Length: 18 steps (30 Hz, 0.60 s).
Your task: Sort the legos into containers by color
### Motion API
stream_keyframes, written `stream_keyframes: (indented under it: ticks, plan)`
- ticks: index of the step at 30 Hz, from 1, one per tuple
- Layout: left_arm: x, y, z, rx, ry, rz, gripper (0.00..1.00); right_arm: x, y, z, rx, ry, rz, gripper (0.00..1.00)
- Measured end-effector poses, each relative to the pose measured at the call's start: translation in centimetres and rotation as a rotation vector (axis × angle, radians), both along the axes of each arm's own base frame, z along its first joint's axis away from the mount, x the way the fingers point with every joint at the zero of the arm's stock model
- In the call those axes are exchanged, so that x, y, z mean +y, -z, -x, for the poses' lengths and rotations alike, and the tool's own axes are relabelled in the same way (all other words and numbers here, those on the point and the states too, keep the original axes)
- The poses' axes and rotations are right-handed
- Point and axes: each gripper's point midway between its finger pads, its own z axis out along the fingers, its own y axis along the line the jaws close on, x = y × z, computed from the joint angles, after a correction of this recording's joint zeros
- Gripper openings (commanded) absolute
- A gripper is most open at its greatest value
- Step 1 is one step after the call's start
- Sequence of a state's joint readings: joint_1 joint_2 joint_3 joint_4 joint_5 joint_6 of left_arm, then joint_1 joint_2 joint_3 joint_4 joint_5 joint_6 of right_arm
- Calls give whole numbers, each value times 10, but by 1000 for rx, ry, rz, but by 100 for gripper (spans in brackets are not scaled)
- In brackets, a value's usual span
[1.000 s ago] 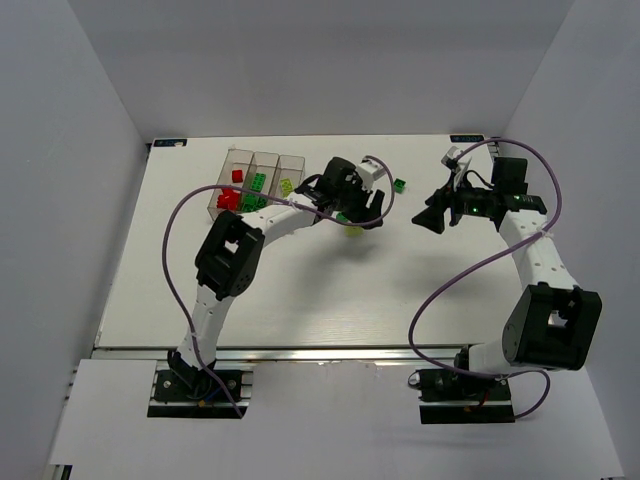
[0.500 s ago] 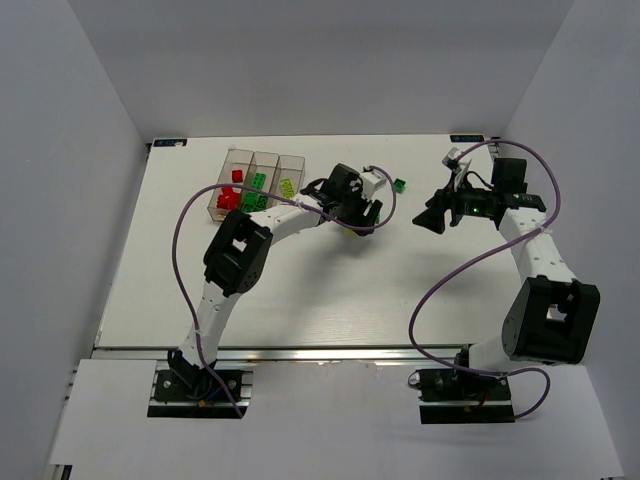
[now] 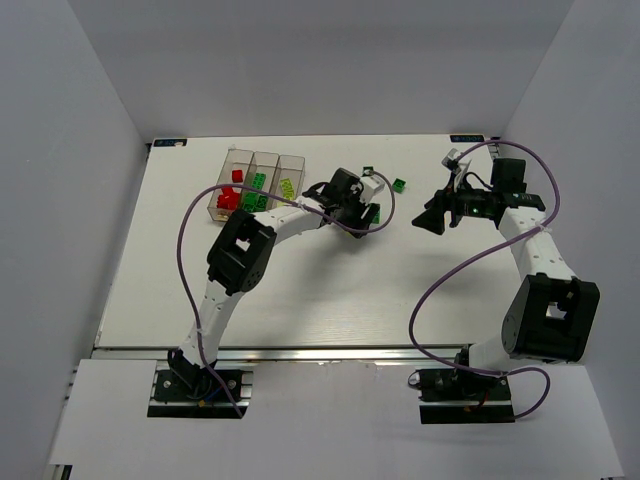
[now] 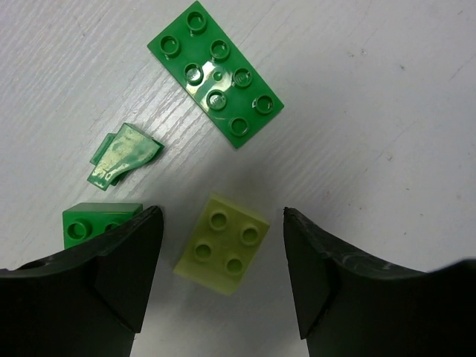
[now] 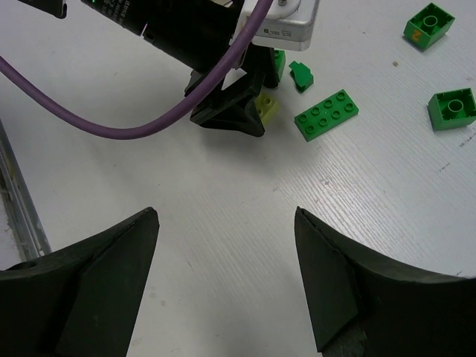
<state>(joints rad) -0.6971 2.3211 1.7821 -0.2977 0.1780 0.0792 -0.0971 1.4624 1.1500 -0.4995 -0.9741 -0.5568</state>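
Note:
The three clear containers [image 3: 256, 180] stand at the back left, holding red, dark green and pale yellow-green legos, one color each. My left gripper [image 4: 220, 223] is open and low over the table, its jaws on either side of a pale yellow-green 2x2 lego [image 4: 223, 244] without touching it. In the top view the left gripper [image 3: 364, 214] hides that lego. My right gripper [image 5: 224, 216] is open and empty above bare table, and shows in the top view [image 3: 430, 220] to the right of the left gripper.
Loose dark green legos lie near the left gripper: a flat 2x4 plate [image 4: 216, 73], a small sloped piece [image 4: 123, 155], and a brick [image 4: 97, 222] partly behind the left finger. Two more green bricks [image 5: 430, 24] [image 5: 451, 108] lie farther back. The left arm's purple cable [image 5: 111, 111] crosses the right wrist view.
My left gripper has moved down and slightly left, so it now straddles the pale yellow-green lego and hides it from above. The right arm has not moved.

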Motion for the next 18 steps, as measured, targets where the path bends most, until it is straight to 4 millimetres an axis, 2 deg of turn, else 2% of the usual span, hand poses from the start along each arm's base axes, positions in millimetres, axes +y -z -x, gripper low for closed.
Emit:
stream_keyframes:
  ticks: [8,11,12,16,18]
  plan:
    - [9,4,-7,-40,-34,-45,58,0,0,0,0,-2,-3,78]
    - [13,5,-8,-63,-40,-57,41,1,-1,1,0,-4,-4,78]
    - [13,4,-7,-64,-41,-58,27,1,-1,1,0,-4,-5,78]
    - [16,4,-4,-56,-55,-59,9,1,-1,1,1,-5,-8,78]
    - [18,3,-1,-43,-67,-57,8,1,-1,1,3,-5,-8,77]
